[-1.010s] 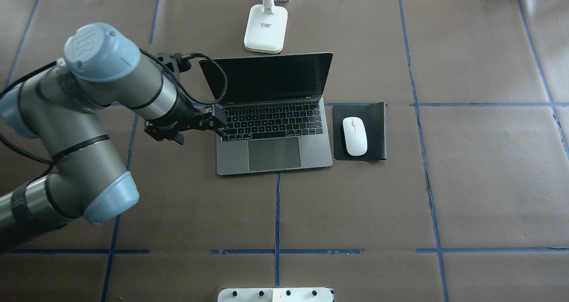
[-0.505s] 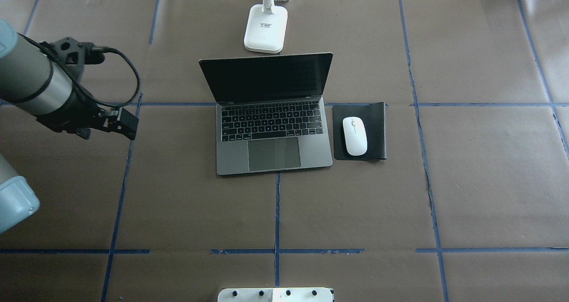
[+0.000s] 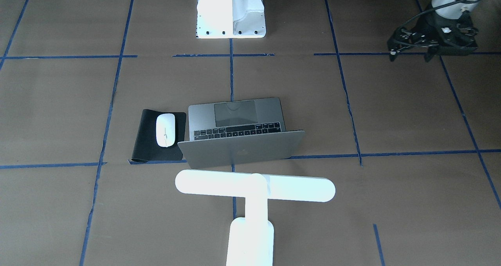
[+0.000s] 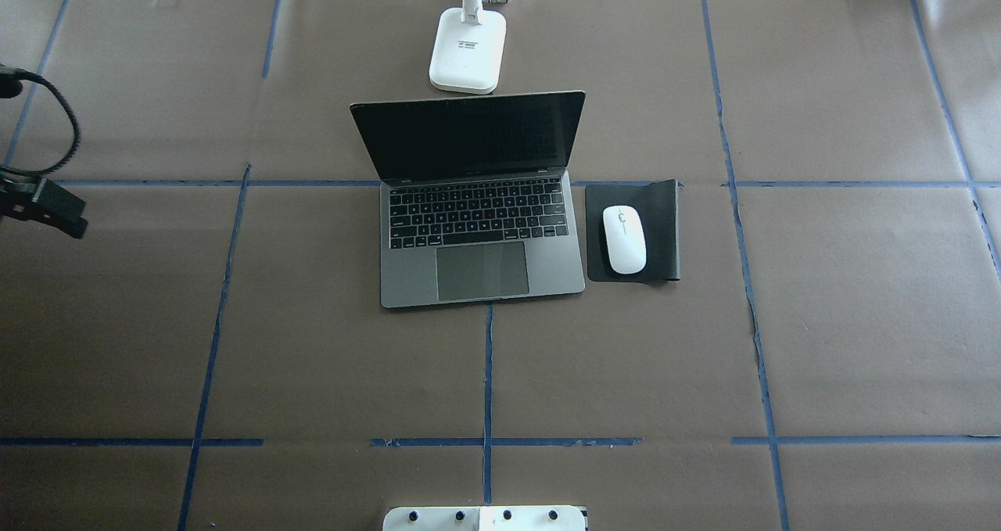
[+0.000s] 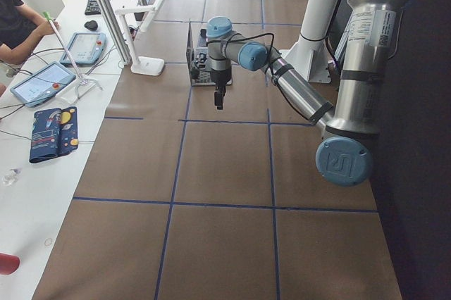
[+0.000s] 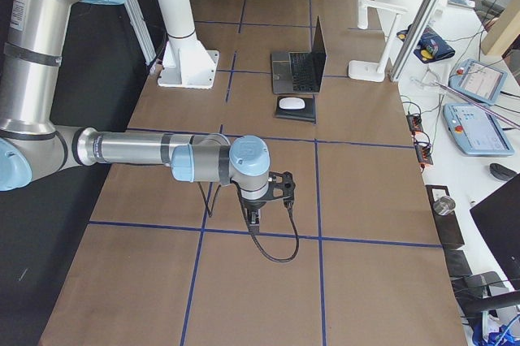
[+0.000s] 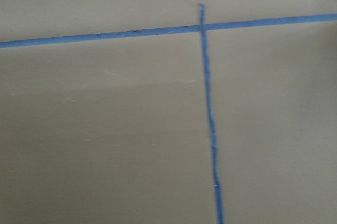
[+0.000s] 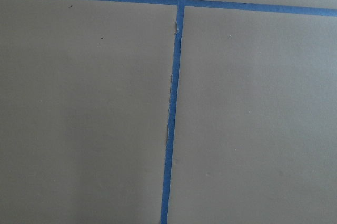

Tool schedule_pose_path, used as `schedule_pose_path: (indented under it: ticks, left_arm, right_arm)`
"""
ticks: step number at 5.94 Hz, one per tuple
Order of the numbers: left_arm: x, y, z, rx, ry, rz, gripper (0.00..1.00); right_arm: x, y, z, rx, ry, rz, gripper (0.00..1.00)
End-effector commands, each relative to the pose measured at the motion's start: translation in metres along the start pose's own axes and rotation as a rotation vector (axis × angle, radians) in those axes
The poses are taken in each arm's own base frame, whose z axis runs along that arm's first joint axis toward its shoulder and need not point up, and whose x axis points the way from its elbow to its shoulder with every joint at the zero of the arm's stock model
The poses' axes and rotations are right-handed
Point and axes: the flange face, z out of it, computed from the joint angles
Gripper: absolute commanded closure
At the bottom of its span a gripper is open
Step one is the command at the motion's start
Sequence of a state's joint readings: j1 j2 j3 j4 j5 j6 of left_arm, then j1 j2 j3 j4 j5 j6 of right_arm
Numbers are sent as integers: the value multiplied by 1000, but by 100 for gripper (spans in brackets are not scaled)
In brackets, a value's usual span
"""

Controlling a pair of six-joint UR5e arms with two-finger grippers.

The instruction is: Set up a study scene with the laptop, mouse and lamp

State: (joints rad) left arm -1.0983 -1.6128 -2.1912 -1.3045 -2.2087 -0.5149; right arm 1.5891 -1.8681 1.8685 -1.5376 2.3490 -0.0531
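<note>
The grey laptop [image 4: 481, 242] stands open at the table's middle, its dark screen upright; the front-facing view shows its lid [image 3: 242, 152]. The white mouse [image 4: 624, 238] lies on a black mat [image 4: 665, 234] just right of the laptop and also shows in the front-facing view [image 3: 165, 129]. The white T-shaped lamp [image 3: 254, 185] stands behind the laptop, its base [image 4: 468, 50] on the table. My left gripper [image 4: 74, 222] hangs at the table's far left, is open and empty. My right gripper [image 6: 253, 220] shows only in the right side view and is empty, but I cannot tell whether it is open or shut.
A white pedestal with bolt holes [image 3: 231, 11] stands at the robot's side of the table. Blue tape lines cross the brown paper cover. Both wrist views show only paper and tape. Tablets and cables lie beyond the table's far edge.
My left arm has pulled back from the laptop's left edge to the far left of the table. The laptop, mouse and lamp have not moved.
</note>
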Motion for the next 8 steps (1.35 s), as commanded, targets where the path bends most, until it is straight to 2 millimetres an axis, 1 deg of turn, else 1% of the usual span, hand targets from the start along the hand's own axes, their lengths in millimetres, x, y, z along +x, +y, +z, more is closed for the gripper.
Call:
schedule_pose_path:
  ticks: [1,2,3,4,5,6,7,8]
  left_arm:
    - [-123,-11,1,-22,0,11,0]
    - [-203,-17,9,-35,44,21,0]
    - [-263,-17,17,-42,41,41,0]
    - [-319,-9,33,-50,49,39,0]
    - [-352,-4,61,-57,52,37,0]
    - [-380,-1,93,-71,55,18,0]
    - [-392,-1,106,-50,51,18,0]
    - [-388,-5,101,-39,48,-20,0]
  right_arm:
    - [10,7,1,6,-2,21,0]
    - [15,8,5,-2,-2,30,0]
    - [18,6,6,-1,-4,39,0]
    - [16,-1,3,8,-3,30,0]
    - [19,-13,5,9,-6,31,0]
    - [22,-22,8,7,-9,33,0]
    - [22,-23,6,10,-9,32,0]
    - [22,-23,7,8,-9,32,0]
